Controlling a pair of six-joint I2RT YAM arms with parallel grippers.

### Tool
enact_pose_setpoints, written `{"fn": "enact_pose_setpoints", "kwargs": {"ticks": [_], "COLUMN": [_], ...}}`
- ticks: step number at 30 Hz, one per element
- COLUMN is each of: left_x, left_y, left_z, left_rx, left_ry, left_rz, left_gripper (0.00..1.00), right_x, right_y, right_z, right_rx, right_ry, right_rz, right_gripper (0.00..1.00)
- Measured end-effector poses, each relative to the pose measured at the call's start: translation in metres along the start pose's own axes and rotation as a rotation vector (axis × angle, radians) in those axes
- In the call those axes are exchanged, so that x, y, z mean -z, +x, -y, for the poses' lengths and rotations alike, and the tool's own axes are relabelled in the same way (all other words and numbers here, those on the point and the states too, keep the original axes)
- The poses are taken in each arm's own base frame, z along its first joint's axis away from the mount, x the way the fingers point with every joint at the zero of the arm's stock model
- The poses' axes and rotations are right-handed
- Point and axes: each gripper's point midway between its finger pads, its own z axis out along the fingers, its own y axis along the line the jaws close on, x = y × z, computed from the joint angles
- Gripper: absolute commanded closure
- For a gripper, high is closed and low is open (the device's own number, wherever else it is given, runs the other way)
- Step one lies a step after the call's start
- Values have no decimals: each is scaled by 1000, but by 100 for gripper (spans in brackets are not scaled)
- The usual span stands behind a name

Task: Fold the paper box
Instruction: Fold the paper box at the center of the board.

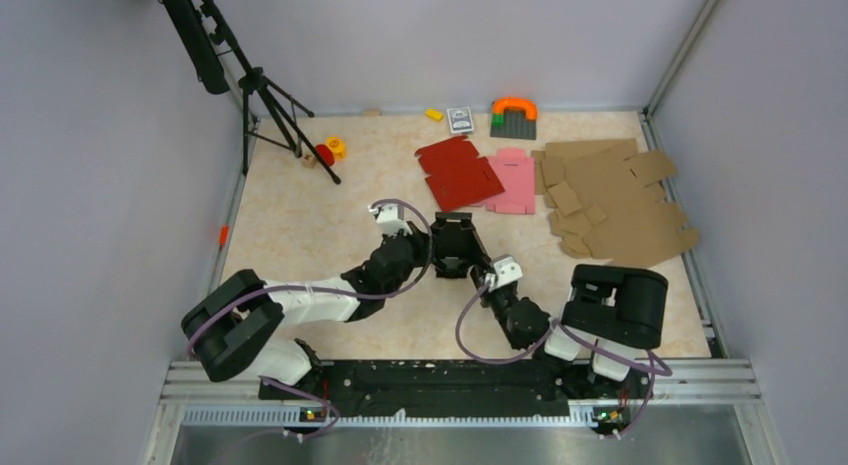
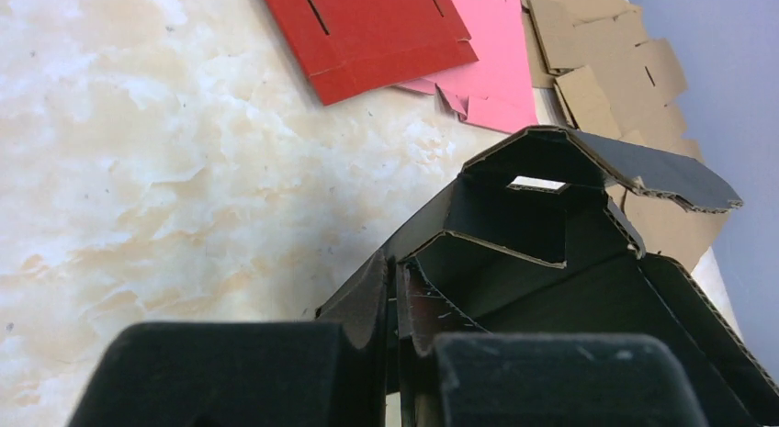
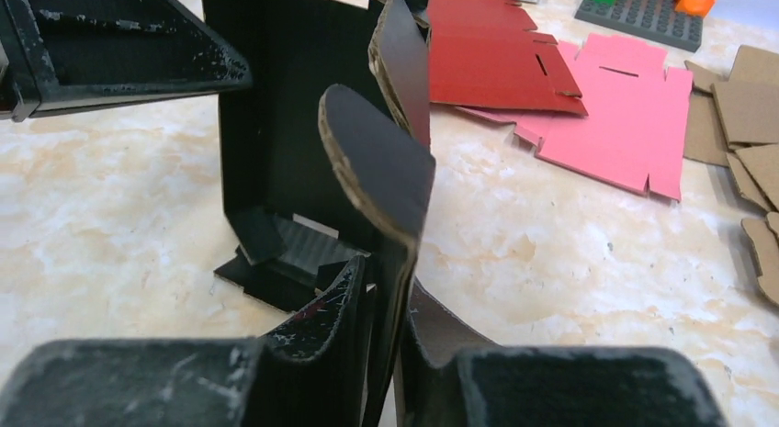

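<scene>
From the top camera I see the paper box (image 1: 458, 247) half-raised on the table (image 1: 300, 225), on the near side of the red blank (image 1: 458, 172). It sits between the left gripper (image 1: 428, 253) and the right gripper (image 1: 487, 277). Its long axis runs away from the arm bases, with the far end leaning slightly left.

Only the left wrist camera shows me that gripper's jaws clamped tight on a side wall. There the folded-over end panel points toward the pink blank (image 2: 501, 69).

Only the right wrist camera shows a rounded flap (image 3: 377, 170) standing upright between narrow jaws. I cannot tell whether they pinch it.
</scene>
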Motion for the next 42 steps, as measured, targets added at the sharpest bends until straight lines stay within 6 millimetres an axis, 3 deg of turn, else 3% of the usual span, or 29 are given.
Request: {"fn": "enact_pose_setpoints", "kwargs": {"ticks": [4, 8, 13, 16, 20, 27, 33, 38, 42], "left_x": [0, 0, 1, 1, 1, 3, 9, 19, 22], "left_y": [-6, -7, -5, -5, -5, -1, 3, 10, 10], "left_z": [8, 13, 17, 16, 15, 16, 9, 1, 7], "left_rx": [-43, -120, -236, -290, -344, -406, -440, -476, -503], "left_ry": [43, 73, 105, 111, 113, 126, 148, 174, 199], "left_rz": [19, 17, 4, 6, 8, -3, 7, 17, 33], "left_gripper": [100, 100, 100, 100, 100, 100, 100, 100, 100], "right_x": [5, 9, 14, 15, 20, 29, 31, 38, 40], "right_y": [-6, -22, -45, -46, -31, -2, -12, -31, -45], "right_z": [0, -1, -4, -9, -12, -16, -20, -15, -9], "right_rx": [-76, -158, -241, -262, -264, -244, -274, -302, -308], "right_ry": [-16, -30, -63, -74, -86, -95, -93, -108, -113], "right_rz": [10, 33, 35, -15, -92, -235, -278, -279, -296], "right_gripper": [81, 65, 62, 64, 49, 36, 18, 15, 15]}}
